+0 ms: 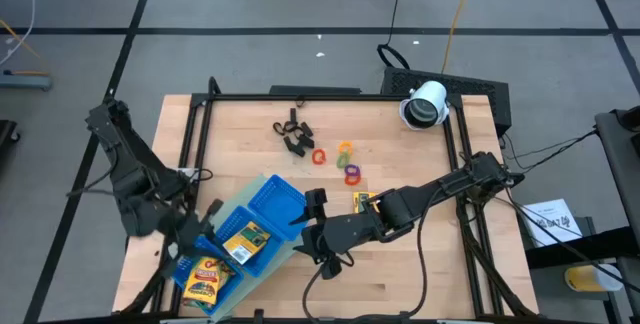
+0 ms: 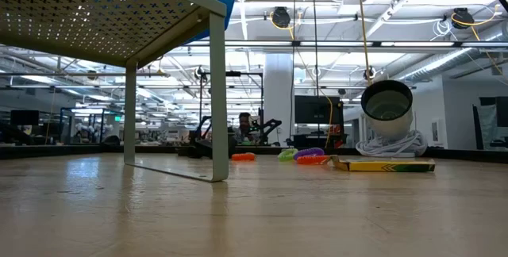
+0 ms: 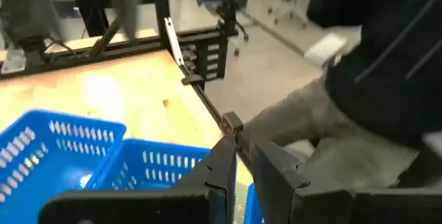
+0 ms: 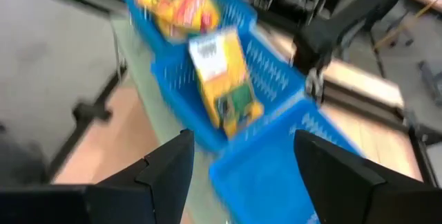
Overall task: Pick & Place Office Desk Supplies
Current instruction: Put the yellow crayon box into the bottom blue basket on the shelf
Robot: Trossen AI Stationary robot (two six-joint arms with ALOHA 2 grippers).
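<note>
The blue tray (image 1: 272,202) sits tilted at the table's near left, with my left gripper (image 1: 203,222) nearly shut in the air above its left end. Two yellow printed packs (image 1: 245,242) (image 1: 205,282) lie inside it and also show in the right wrist view (image 4: 224,79). My right gripper (image 1: 308,229) hovers open over the tray's right end (image 4: 276,134), touching nothing. A third yellow pack (image 1: 363,202) lies flat on the table just beyond it. Black clips (image 1: 293,134) and coloured rings (image 1: 338,161) lie on the table farther back. My left gripper holds nothing between its two fingers (image 3: 224,172), coming from the table's left and slanting slightly down. The tray is raised and tilted; in the low view its perforated underside (image 2: 87,15) shows, with a rack's metal legs holding it up from the table.
A white cylindrical device (image 1: 425,104) lies at the far right corner, its open end (image 2: 387,102) facing the low camera. A black metal frame (image 1: 300,96) rims the tabletop. A person in dark clothes (image 3: 387,79) stands beyond the table's edge. Bare wood (image 1: 400,264) lies at the near right.
</note>
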